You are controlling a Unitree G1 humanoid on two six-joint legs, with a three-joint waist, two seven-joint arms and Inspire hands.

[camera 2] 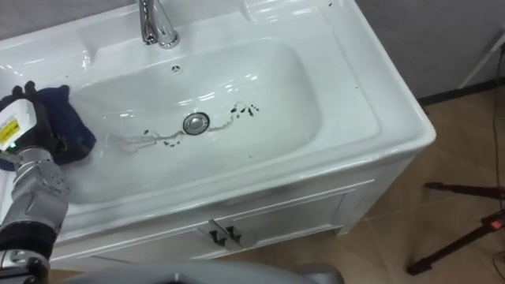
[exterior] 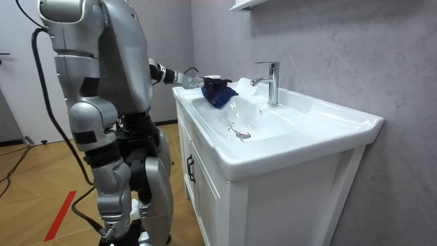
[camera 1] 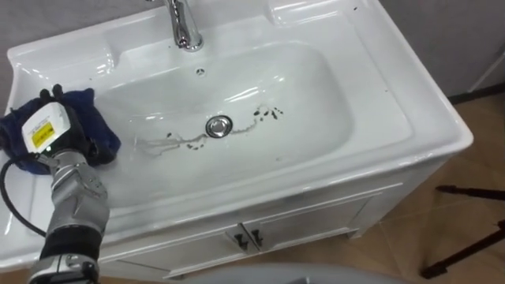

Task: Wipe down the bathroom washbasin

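Note:
A white basin (camera 1: 384, 95) sits in a white vanity, with a chrome drain (camera 1: 219, 125) at the middle of the bowl. Dark specks (camera 1: 269, 113) and thin dark streaks (camera 1: 180, 143) lie around the drain. A dark blue cloth (camera 1: 88, 112) rests bunched at the bowl's left edge, up on the slope by the rim. My left hand (camera 1: 49, 125) lies over the cloth with its dark fingers open on it. In the room view the cloth (exterior: 220, 92) and left hand (exterior: 196, 82) are at the basin's far end from the camera.
A chrome tap (camera 1: 183, 28) stands at the back of the basin, with an overflow hole (camera 1: 200, 72) below it. Cabinet doors with dark handles (camera 1: 245, 237) are under the front rim. Black tripod legs (camera 1: 470, 241) stand on the wooden floor at the right.

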